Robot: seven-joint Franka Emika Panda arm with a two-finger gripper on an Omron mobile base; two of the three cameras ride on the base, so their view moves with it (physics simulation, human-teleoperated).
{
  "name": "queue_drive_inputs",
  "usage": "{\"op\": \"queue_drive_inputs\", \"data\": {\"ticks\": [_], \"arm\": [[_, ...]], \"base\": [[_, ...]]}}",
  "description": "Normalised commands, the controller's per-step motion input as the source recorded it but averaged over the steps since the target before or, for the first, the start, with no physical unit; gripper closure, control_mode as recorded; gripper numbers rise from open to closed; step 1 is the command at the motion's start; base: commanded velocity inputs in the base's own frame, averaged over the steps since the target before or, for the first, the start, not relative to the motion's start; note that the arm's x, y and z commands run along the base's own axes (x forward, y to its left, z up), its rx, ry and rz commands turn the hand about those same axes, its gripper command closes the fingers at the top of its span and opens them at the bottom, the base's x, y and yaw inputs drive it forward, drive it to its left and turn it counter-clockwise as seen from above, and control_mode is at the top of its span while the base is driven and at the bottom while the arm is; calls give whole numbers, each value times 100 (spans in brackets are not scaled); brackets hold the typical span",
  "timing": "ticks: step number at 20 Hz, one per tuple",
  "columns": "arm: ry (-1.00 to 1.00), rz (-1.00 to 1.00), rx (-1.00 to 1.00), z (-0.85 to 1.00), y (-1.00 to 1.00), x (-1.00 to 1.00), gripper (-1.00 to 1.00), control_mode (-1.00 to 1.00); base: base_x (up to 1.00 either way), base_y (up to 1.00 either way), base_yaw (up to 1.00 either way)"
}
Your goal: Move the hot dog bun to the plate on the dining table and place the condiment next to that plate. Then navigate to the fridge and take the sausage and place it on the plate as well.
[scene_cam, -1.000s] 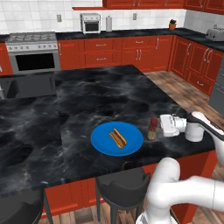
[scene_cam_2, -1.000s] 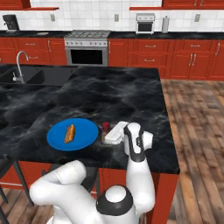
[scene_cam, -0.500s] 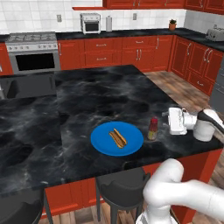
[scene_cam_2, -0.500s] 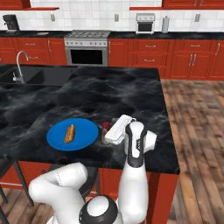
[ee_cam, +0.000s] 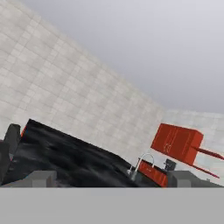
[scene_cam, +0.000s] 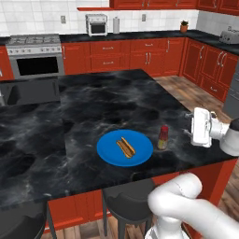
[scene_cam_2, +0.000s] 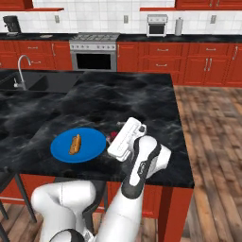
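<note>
The gripper (ee_cam: 109, 177) is hanging off the near right corner of the dining table (scene_cam: 93, 100), its two blunt dark fingertips spread wide with nothing between them. In the hand view it is pointing up across the glossy black veined marble toward a tiled wall and a curved steel faucet (ee_cam: 141, 164). Just left of the boxy white hand, the condiment (scene_cam: 162, 138) is standing upright, a slim brownish-red bottle with a red cap, right beside the plate (scene_cam: 140, 156). That flat round blue plate is carrying the hot dog bun (scene_cam: 125, 147), elongated, tan-orange, split lengthwise.
</note>
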Motion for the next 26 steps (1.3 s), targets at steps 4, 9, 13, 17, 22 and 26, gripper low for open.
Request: {"op": "queue_drive_inputs", "data": {"ticks": [4, 9, 13, 17, 22, 26], "arm": [[-10, -10, -5, 77, 16, -76, -100, -100], [2, -11, -11, 60, 46, -57, -100, -100], [27, -13, -8, 35, 66, -31, -100, -100], [35, -17, -3, 33, 68, -31, -100, -100], [34, -22, 0, 35, 55, -38, -100, -100], [27, -27, 0, 25, 41, -49, -100, -100]], "base": [[0, 0, 0], [0, 0, 0], [0, 0, 0], [0, 0, 0], [0, 0, 0], [0, 0, 0]]}}
